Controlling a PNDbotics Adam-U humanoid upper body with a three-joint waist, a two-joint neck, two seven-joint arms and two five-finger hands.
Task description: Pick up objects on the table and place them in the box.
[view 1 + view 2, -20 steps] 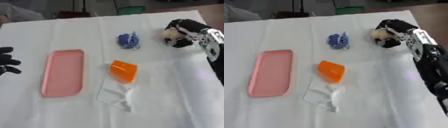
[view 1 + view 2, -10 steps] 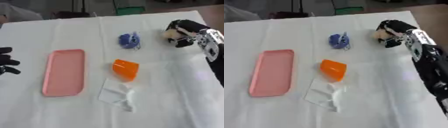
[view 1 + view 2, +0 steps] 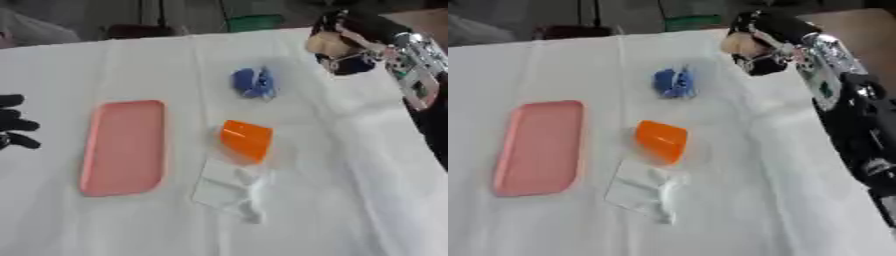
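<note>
At two o'clock the right hand (image 3: 765, 37) is black with a silver-grey wrist; at nine, the left hand (image 3: 16, 122) shows black fingers.

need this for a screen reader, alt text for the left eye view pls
The robot's right hand, at the far right of a white table, is curled around a pale rounded object. A blue item, orange cup, clear bag and pink tray lie nearby.

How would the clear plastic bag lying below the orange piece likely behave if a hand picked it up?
The clear plastic bag looks thin and crumpled, so it would probably flop and fold. It lies flat on the table, so it may be hard to pinch. It seems light and could slide.
</note>
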